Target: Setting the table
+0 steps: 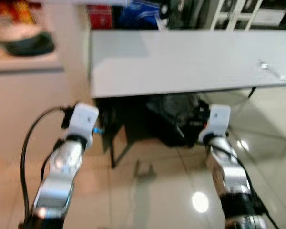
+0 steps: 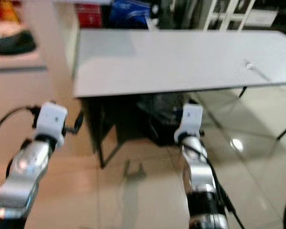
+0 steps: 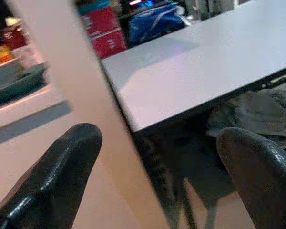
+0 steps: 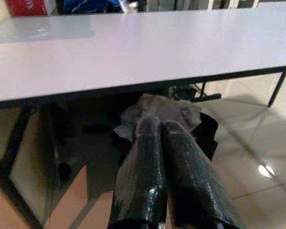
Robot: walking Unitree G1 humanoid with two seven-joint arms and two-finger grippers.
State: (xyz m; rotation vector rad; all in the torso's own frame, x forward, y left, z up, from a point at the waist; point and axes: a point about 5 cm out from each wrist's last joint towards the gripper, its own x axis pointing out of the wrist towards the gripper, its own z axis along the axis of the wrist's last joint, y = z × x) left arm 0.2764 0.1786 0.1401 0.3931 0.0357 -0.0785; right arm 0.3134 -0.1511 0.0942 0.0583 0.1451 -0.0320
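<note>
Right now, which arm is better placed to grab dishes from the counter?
Probably the left: its tool is open and on the side of the counter with the dark dish. The right tool is shut, facing the white table.

**Matt tabletop, glossy floor, polished arms**

The table [image 1: 181,59] has a smooth, pale grey top with a matt, faintly sheened finish, carried on thin dark legs that look like metal. The floor [image 1: 262,124] is of glossy tiles that mirror bright spots of light. Under the table's front edge lies a crumpled grey bundle [image 4: 159,112] that looks like cloth or soft plastic. Both arms are polished silver metal with white plastic wrist housings. The left gripper [image 3: 157,157] has glossy black, rubbery fingers [image 3: 62,167]; the right gripper [image 4: 162,143] has fingers of a shiny black, slightly rough-skinned.
</note>
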